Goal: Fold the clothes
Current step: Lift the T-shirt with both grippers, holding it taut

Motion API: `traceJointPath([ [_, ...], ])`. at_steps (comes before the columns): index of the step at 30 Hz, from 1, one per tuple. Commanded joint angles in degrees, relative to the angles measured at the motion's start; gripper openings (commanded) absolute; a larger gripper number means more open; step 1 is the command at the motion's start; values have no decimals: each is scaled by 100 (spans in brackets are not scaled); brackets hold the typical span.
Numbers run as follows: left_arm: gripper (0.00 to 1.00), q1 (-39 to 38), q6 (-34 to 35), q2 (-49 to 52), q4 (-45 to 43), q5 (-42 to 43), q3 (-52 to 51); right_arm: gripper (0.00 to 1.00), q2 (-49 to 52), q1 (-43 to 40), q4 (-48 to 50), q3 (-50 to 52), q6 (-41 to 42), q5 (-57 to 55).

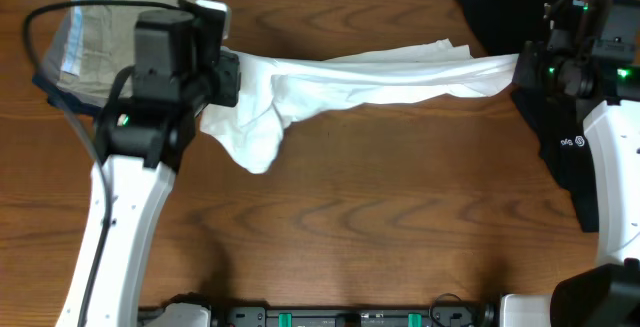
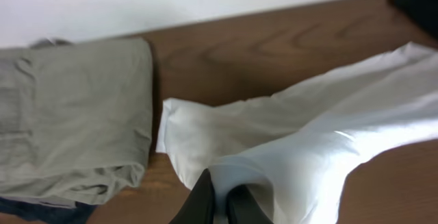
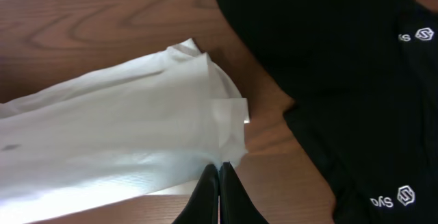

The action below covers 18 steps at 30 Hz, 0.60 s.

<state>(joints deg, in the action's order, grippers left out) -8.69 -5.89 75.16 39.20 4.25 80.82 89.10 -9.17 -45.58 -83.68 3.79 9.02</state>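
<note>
Left gripper (image 2: pixel 220 198) and right gripper (image 3: pixel 219 179) are closed on opposite ends of the soft white T-shirt (image 1: pixel 380 79), which is stretched into a wrinkled band along the far edge of the desk (image 1: pixel 400 227).

The gripper (image 3: pixel 219 169) sits at the bottom centre, its two dark fingers pressed together on the edge of the white T-shirt (image 3: pixel 123 128). From there the cloth runs up and away to the left in long smooth folds. To the right and ahead lies a black garment (image 3: pixel 328 59) with small white logos (image 3: pixel 407 196). Brown wood-grain surface (image 3: pixel 82 25) shows ahead to the left and in a narrow strip between the two fabrics.
</note>
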Motion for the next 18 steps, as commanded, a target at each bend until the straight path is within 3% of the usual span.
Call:
traceJointPath([
  [1, 6, 26, 109, -195, -22, -90, 59, 1, -103, -111, 0, -72, -127, 50],
  [8, 6, 26, 170, -455, -466, -92, 144, 1, -339, -356, -83, -304, -131, 463],
  [18, 6, 26, 192, -1628, -868, -94, 848, 1, -1397, -1025, -756, -1526, -195, 922],
])
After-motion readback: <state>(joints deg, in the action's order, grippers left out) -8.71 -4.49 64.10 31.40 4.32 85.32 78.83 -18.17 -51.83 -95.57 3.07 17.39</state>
